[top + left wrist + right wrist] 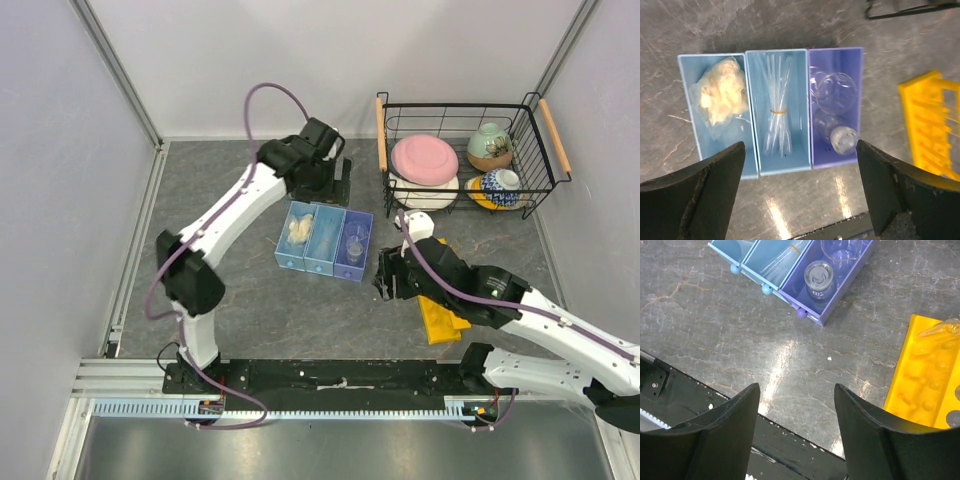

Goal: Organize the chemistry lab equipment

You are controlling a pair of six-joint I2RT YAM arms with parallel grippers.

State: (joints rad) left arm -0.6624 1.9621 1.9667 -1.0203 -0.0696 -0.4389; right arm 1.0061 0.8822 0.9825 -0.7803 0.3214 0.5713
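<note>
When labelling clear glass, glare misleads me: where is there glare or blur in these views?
Left wrist: two glare streaks on the table below the tray; the rack is blurred. Right wrist: one glare streak on the table, rack fairly sharp. Top external: even light, soft shadows, no glare.

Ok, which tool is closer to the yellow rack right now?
Right. The right tool hangs beside the yellow rack, between it and the blue tray; the left tool is farther off, at the tray's far side.
</note>
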